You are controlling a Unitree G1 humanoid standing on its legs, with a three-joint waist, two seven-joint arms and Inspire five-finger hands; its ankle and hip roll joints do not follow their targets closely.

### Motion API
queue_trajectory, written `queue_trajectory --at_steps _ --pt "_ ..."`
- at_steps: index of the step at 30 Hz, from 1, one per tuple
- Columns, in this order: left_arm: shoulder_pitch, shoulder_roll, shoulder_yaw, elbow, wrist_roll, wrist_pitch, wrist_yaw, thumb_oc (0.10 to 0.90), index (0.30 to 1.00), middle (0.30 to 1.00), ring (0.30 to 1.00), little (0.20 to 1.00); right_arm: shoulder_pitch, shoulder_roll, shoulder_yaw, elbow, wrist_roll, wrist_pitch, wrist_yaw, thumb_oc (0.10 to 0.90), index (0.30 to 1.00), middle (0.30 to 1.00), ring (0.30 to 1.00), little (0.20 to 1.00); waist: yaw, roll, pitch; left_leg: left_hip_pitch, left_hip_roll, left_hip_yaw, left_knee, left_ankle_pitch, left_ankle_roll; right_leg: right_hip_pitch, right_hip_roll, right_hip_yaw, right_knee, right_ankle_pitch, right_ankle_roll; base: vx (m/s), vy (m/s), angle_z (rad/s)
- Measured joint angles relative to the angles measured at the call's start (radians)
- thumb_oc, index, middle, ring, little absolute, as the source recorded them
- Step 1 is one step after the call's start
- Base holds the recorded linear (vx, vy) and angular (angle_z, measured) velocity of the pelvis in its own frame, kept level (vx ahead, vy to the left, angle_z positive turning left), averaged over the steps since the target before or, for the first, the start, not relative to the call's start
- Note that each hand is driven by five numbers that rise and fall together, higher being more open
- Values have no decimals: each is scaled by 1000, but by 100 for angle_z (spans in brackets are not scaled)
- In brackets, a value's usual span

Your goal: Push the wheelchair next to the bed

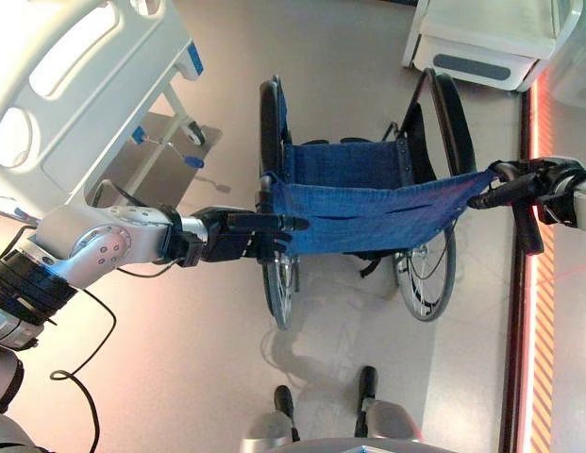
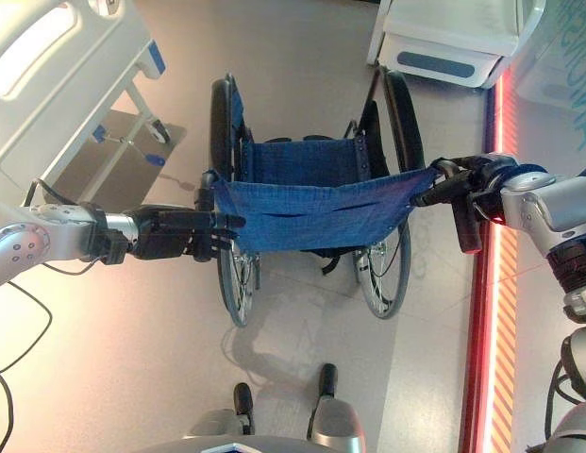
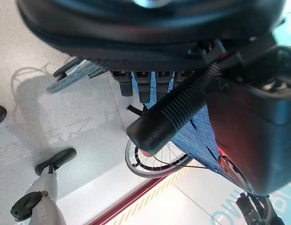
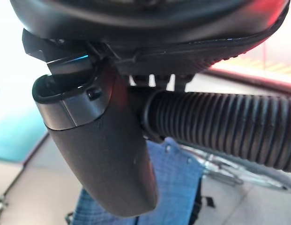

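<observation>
On a pale floor [image 1: 208,377], the wheelchair [image 1: 359,203] stands in front of you, with the bed [image 1: 75,85] far left. Your left hand [image 1: 238,236] and right hand [image 2: 467,189] are each still open around a ribbed push handle [image 3: 171,115], so the push has not begun yet. Next, close both hands on the push handles.

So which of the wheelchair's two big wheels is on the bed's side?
The large wheel by the robot's left hand; the bed stands just beyond it.

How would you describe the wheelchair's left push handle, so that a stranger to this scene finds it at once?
Find the wheelchair with the blue fabric back on the pale floor, right of the white bed. Its left push handle is the black ribbed grip at that side's end of the backrest, at the robot's left hand. The other grip is by the red floor stripe.
</observation>
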Motion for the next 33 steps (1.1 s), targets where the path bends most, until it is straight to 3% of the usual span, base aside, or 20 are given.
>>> queue_trajectory --at_steps 8,9,10,11,12,13,33 --pt "0 -1 0 5 0 -2 -1 800 900 900 900 900 -35 0 61 22 -42 20 80 800 900 900 900 900 1 -2 1 0 0 0 0 0 0 0 0 0 0 0 0 0 0 0" --pt "0 -3 0 8 0 -2 -1 800 900 900 900 900 -43 0 74 26 -42 22 82 755 832 832 832 832 0 -2 1 0 0 0 0 0 0 0 0 0 0 0 0 0 0 0" --pt "0 -5 0 10 0 -2 0 675 712 712 712 712 -46 0 78 27 -42 23 82 678 716 716 716 716 1 -2 1 0 0 0 0 0 0 0 0 0 0 0 0 0 0 0" --pt "0 -7 0 12 0 -4 2 463 394 394 394 394 -47 0 79 28 -42 25 82 598 596 596 596 596 1 -2 1 0 0 0 0 0 0 0 0 0 0 0 0 0 0 0" --pt "0 -8 0 13 0 -4 2 400 300 300 300 300 -47 0 79 29 -42 25 82 590 585 585 585 585 2 -2 1 0 0 0 0 0 0 0 0 0 0 0 0 0 0 0" --pt "0 -9 0 14 0 -4 3 400 300 300 300 300 -47 1 79 29 -42 26 82 400 300 300 300 300 2 -2 1 0 0 0 0 0 0 0 0 0 0 0 0 0 0 0" --pt "0 -31 0 23 -8 -27 61 400 300 300 300 300 -66 36 81 48 -104 39 35 400 300 300 300 300 12 -20 12 -2 -1 -2 0 0 0 -2 -1 -2 0 1 0 0 -4 0"
